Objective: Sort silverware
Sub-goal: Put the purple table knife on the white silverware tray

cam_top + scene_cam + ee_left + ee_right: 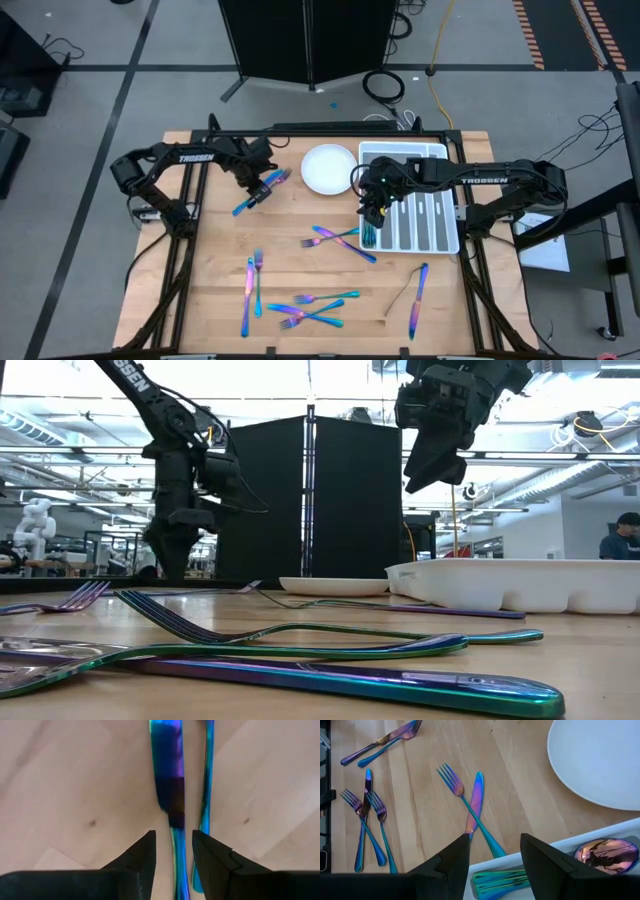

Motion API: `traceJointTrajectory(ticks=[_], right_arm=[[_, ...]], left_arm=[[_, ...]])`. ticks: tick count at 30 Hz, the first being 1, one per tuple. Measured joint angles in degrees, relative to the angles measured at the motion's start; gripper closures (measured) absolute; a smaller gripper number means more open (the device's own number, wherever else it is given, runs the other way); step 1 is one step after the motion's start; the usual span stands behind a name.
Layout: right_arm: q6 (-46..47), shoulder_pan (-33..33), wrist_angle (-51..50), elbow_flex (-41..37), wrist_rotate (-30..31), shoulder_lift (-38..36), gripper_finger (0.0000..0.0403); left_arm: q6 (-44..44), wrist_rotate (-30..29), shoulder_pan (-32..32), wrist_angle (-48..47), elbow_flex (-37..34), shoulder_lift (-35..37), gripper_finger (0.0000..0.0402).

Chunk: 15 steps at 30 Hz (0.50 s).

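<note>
A: Where is each arm?

B: From overhead, the left tool [262, 186] is at the far left of the wooden surface [210, 280], over a knife [250, 197] and a fork [277, 177]. Its wrist view shows parted fingers [142, 857] straddling the knife handle, gripping nothing.

A: The right?

B: The right tool [369, 213] hangs open and empty over the white cutlery tray [440, 243], beside the plate [328, 168]. Its wrist view reveals teal forks [500, 882] and a spoon [606, 856] inside. More silverware [300, 305] lies scattered nearer.
</note>
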<state>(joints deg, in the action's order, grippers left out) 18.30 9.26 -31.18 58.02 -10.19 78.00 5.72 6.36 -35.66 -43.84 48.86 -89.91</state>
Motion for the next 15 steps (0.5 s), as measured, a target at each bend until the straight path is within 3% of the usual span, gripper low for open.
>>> traceJointTrajectory(ticks=[15], right_arm=[[0.07,0.0,0.08,0.0,-0.18,0.0,0.0236]], left_arm=[[1.44,-0.14,0.33,4.77,-4.44,0.2,0.0274]])
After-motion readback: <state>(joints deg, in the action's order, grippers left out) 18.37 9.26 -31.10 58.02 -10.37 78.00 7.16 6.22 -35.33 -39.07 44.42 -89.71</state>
